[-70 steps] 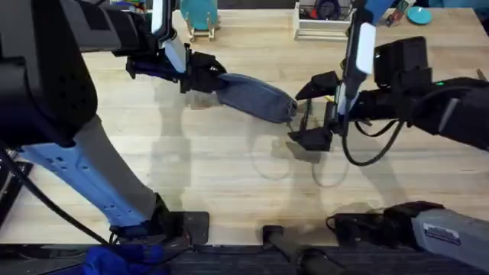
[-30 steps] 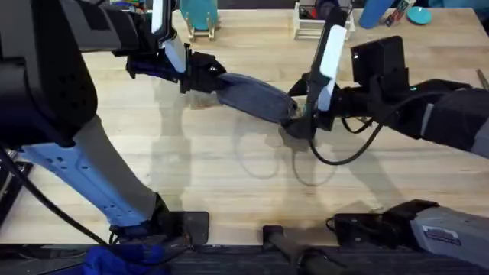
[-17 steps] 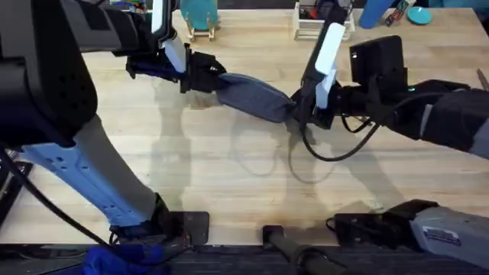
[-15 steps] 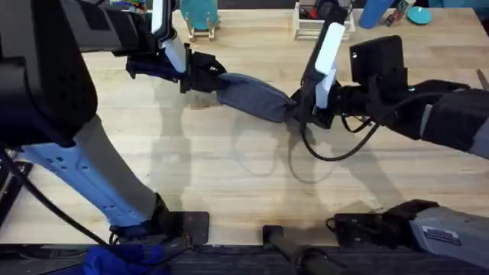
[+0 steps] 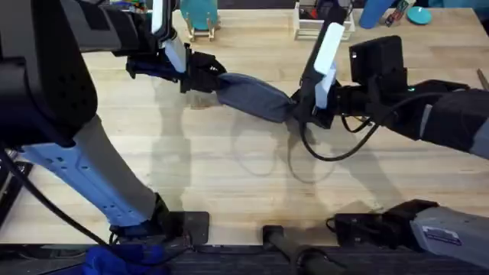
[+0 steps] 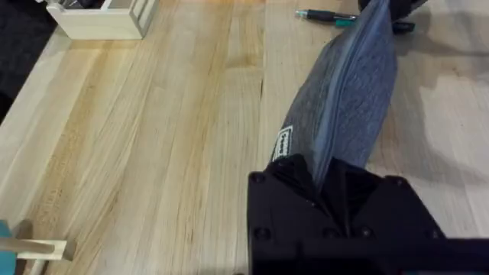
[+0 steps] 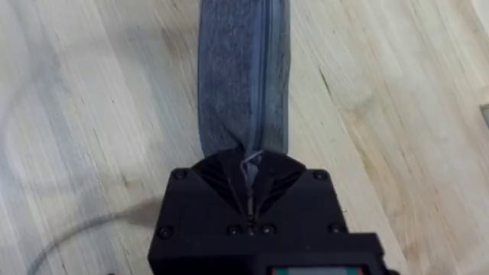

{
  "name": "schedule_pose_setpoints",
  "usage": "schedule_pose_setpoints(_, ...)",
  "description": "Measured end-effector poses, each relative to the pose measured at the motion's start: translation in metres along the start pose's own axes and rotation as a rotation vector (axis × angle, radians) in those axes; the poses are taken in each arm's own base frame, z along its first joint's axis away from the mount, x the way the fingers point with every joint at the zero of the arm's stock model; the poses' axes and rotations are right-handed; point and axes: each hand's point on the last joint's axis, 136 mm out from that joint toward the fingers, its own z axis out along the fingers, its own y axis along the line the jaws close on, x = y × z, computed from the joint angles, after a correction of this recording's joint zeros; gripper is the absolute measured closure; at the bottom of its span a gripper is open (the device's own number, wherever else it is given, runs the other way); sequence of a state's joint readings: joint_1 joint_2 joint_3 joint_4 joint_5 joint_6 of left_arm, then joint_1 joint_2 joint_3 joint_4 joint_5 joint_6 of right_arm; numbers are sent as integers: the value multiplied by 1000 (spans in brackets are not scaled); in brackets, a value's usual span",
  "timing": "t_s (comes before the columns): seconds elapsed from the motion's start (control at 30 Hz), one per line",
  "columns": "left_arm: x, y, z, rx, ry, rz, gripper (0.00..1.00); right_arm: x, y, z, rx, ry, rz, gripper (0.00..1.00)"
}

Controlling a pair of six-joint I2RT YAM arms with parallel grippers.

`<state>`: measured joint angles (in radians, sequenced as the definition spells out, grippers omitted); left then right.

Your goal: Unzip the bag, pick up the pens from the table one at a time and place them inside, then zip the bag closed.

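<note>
You see the bag (image 5: 252, 96) held stretched in the air above the middle of the counter (image 5: 229, 176), gripped at both ends. Your left end effector (image 5: 205, 78) is clenched on the bag's left end; in the left wrist view its black fingers (image 6: 306, 179) pinch the fabric just beside a small white label (image 6: 284, 143), and the pouch runs away from them in a long blue-grey ridge. Your right end effector (image 5: 299, 108) is closed on the bag's opposite end; in the right wrist view the zipper (image 7: 269, 69) runs straight down the pouch into the gap between the fingers, where the metal pull (image 7: 250, 164) sits pinched. From what you can see there, the zipper line looks closed along its visible length. Beyond the far end of the bag in the left wrist view, a dark green pen (image 6: 327, 15) lies flat on the counter, close to the pouch's tip. A white tray (image 5: 321, 27) stands at the counter's back edge, behind the bag.
</note>
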<state>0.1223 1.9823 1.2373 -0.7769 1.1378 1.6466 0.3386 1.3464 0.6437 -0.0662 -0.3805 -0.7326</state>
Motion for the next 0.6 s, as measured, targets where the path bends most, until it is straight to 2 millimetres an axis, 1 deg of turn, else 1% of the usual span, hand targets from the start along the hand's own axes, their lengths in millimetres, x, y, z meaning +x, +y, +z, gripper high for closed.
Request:
schedule_pose_setpoints(0.13,0,0,0,0,0,0,959,-1,0,-3,8,5,-4,970)
schedule_pose_setpoints(0.47,-6,-3,6,17,-15,7,959,-5,-2,-26,67,23,-18,970)
schedule_pose_setpoints(0.6,-6,-3,6,18,-19,7,959,-6,-3,-29,78,22,-21,970)
